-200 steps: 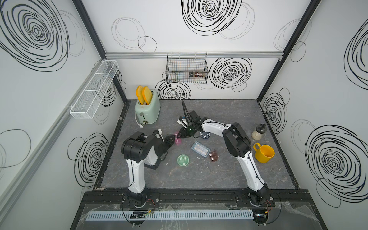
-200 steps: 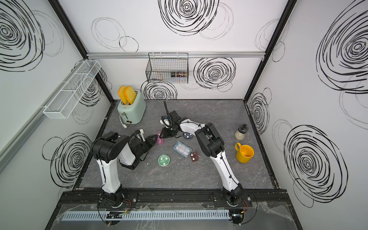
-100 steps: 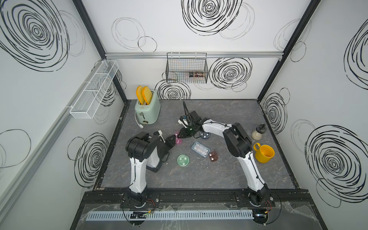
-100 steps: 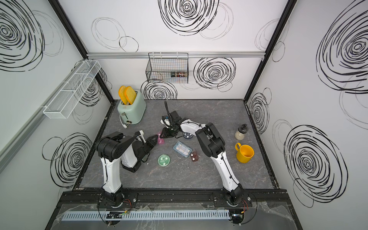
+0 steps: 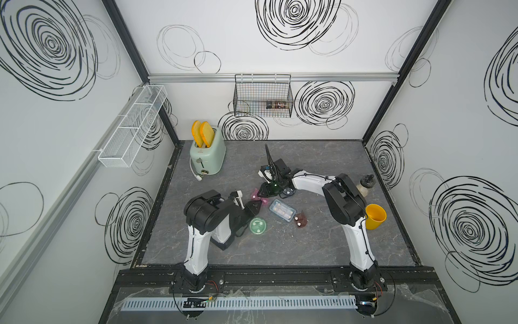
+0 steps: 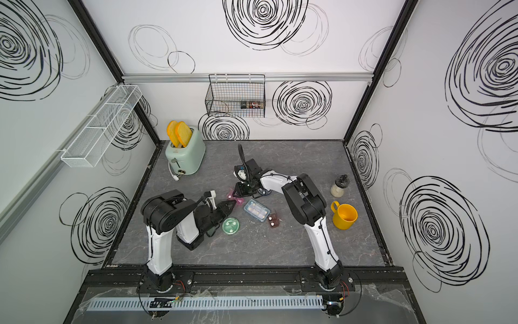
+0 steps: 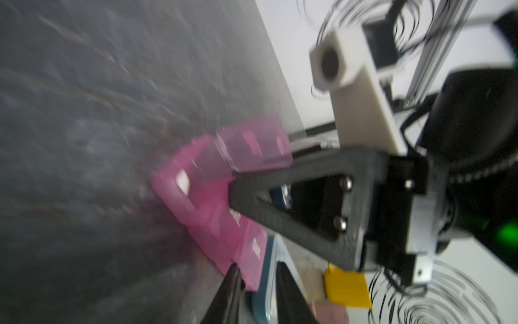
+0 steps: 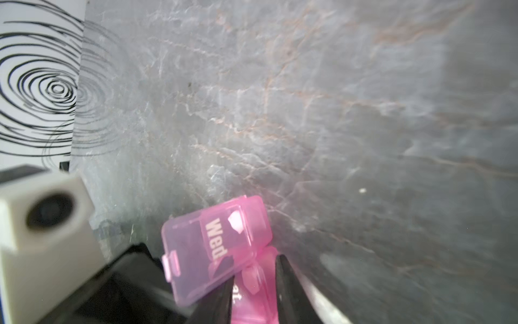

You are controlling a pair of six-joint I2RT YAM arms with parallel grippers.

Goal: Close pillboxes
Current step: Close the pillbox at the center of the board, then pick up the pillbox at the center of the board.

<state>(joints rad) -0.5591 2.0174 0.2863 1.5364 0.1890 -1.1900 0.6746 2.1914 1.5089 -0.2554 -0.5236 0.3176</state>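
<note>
Moved closer since a second ago, the left gripper (image 5: 259,204) is set just beside the pink pillbox (image 7: 201,196) on the surface (image 5: 308,238), jaws a little apart, nothing held. The box's base is pinched by the right gripper (image 8: 254,270). The raised lid (image 8: 213,244) is probably best pushed down softly at its free edge while the base is kept still.

Pink pillbox (image 8: 215,246) (one lid raised) near green (image 5: 258,225), blue-grey (image 5: 282,210), brown (image 5: 300,220) pillboxes
</note>
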